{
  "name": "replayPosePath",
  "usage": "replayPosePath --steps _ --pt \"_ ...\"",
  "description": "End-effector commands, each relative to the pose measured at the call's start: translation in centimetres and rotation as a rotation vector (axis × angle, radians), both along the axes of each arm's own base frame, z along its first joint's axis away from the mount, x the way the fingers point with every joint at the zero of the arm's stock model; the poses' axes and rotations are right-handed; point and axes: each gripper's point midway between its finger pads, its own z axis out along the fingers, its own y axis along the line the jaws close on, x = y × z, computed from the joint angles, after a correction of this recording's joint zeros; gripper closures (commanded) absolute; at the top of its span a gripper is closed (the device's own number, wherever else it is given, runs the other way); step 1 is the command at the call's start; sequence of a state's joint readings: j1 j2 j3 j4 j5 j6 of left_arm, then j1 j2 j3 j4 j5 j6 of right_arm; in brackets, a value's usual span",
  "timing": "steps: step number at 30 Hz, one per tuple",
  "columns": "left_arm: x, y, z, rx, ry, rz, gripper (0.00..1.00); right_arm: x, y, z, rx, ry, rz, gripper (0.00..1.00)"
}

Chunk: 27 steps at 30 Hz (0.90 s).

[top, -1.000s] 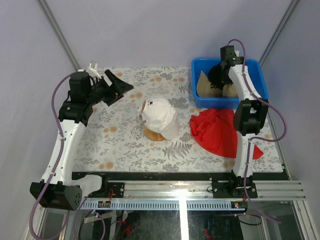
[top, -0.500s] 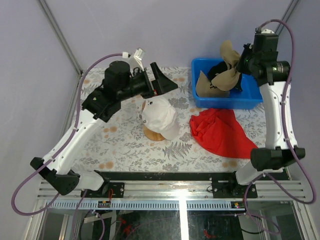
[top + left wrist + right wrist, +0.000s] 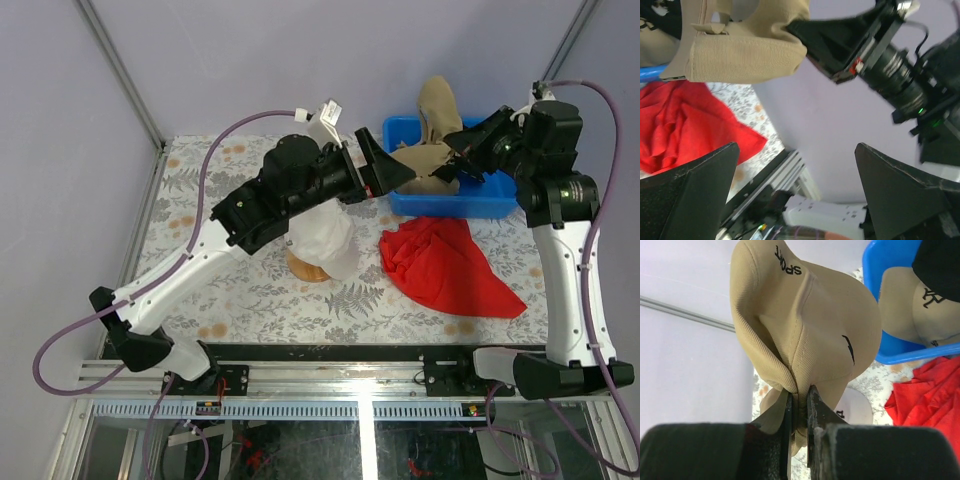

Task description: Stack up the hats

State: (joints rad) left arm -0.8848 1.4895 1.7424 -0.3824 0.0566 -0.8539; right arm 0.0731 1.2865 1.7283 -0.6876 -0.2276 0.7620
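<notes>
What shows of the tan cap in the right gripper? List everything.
The tan cap looks like ribbed fabric, with black stitched lettering reading SPORT and a small dark mark on its crown. The right gripper is shut on a fold of it and holds it crumpled in the air over the blue bin. The left wrist view shows its back opening and strap. The left gripper is open and points toward it without holding it.

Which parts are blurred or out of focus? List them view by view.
Top external: even light, sharp throughout. Left wrist: the right arm looks smeared; the left gripper is dark and soft-edged. Right wrist: the right gripper blurs into black at the bottom edge, while the tan cap it pinches is sharp, lettering legible.
</notes>
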Motion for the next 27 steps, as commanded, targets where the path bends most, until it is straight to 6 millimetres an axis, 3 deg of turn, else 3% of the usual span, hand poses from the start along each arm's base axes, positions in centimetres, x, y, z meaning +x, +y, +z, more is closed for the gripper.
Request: replayPosePath --steps 1,15,18,23,25,27 --pt "1.5 -0.7 3.7 -0.217 0.025 0.067 0.0 -1.7 0.6 6.1 0.1 -0.221 0.012 1.0" --pt "3.0 -5.9 4.7 -0.407 0.195 -0.029 0.0 -4.5 1.2 8.3 0.135 -0.395 0.065 1.0" --pt "3.5 -6.0 5.5 -0.414 0.181 -0.011 0.0 -5.3 1.4 8.7 0.122 -0.425 0.085 1.0" --pt "4.8 -5.3 5.0 -0.4 0.197 0.044 0.01 -6.6 1.7 8.7 0.098 -0.449 0.121 1.0" --pt "5.3 -4.7 4.7 -0.412 0.21 0.07 0.05 -6.9 1.7 8.2 0.088 -0.444 0.126 1.0" --pt "5.8 -4.0 4.6 -0.43 0.218 0.096 0.16 -7.4 1.8 8.1 0.08 -0.455 0.135 1.0"
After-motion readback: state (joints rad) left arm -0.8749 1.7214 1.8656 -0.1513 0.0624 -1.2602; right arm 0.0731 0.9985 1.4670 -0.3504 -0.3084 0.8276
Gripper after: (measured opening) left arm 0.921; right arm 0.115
